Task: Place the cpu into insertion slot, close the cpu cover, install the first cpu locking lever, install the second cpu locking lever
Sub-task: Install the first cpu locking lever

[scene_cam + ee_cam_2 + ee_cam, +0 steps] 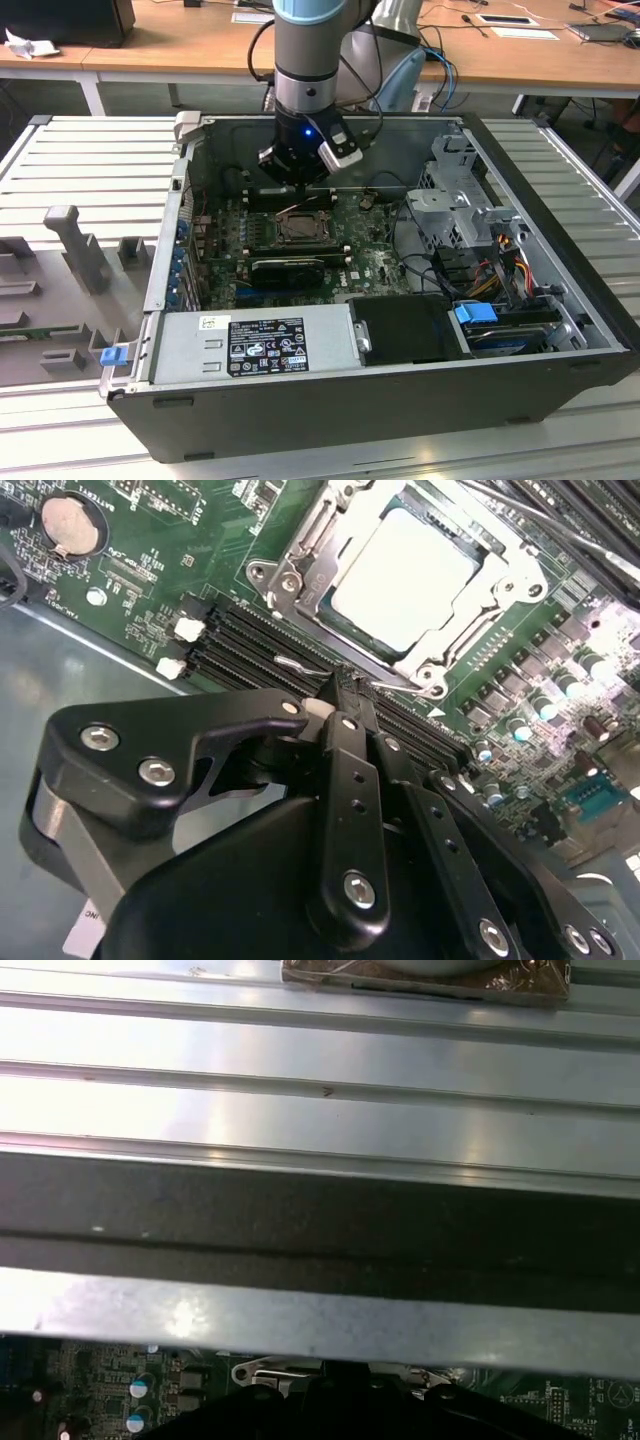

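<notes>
The gripper (335,695) is seen with its 2 black fingers (350,780) brought together, nothing large between them — a thin wire lever (300,665) lies at their tips. Just beyond, the cpu (405,575) is seated in the insertion slot (298,227), framed by the cpu cover (300,575) — all on the green motherboard (150,550).

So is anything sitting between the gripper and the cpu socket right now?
Nothing visible stands between them. In the second wrist view the cpu already lies in the insertion slot with the cpu cover framing it, and the gripper hangs just off the socket's edge, over the black memory slots, fingertips together near a thin lever wire.
</notes>
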`<control>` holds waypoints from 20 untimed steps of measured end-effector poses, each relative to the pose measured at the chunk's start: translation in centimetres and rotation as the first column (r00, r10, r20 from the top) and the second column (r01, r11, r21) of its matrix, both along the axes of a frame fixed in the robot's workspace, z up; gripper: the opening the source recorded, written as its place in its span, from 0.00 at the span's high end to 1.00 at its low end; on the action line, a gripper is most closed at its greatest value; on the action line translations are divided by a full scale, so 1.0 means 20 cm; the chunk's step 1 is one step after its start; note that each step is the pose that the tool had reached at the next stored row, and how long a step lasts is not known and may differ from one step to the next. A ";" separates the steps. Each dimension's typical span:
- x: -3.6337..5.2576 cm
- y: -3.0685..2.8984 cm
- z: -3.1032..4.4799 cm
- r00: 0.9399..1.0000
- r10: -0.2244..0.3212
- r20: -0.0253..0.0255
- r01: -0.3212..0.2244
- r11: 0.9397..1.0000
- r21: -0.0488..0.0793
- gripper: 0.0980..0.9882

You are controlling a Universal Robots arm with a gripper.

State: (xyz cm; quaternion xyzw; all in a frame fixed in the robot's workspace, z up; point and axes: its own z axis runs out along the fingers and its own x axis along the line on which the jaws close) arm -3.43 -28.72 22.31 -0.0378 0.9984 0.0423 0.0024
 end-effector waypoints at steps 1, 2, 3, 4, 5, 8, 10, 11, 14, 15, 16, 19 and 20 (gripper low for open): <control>0.005 0.000 0.000 1.000 0.002 0.000 -0.002 1.000 0.000 0.99; 0.010 0.002 -0.001 1.000 0.002 0.000 -0.002 1.000 0.001 0.99; 0.016 0.003 -0.002 1.000 0.002 0.000 -0.002 1.000 0.003 0.99; 0.019 0.003 -0.003 1.000 0.002 0.000 -0.002 1.000 0.006 0.99; 0.021 0.003 -0.004 1.000 0.002 0.000 -0.002 1.000 0.010 0.99; 0.022 0.003 -0.010 1.000 -0.003 0.000 0.003 1.000 0.023 0.99; 0.025 0.003 -0.014 1.000 -0.006 0.001 0.006 1.000 0.023 0.99; 0.027 0.003 -0.015 1.000 -0.007 0.002 0.007 1.000 0.023 0.99; 0.033 0.002 -0.023 1.000 -0.012 0.004 0.012 1.000 0.022 0.99; 0.034 0.001 -0.027 1.000 -0.015 0.004 0.015 1.000 0.022 0.99; 0.034 0.001 -0.031 1.000 -0.018 0.004 0.018 1.000 0.022 0.99; 0.036 -0.004 -0.041 1.000 -0.023 0.005 0.023 0.999 0.022 0.99; 0.037 -0.004 -0.043 1.000 -0.024 0.005 0.024 0.999 0.022 0.99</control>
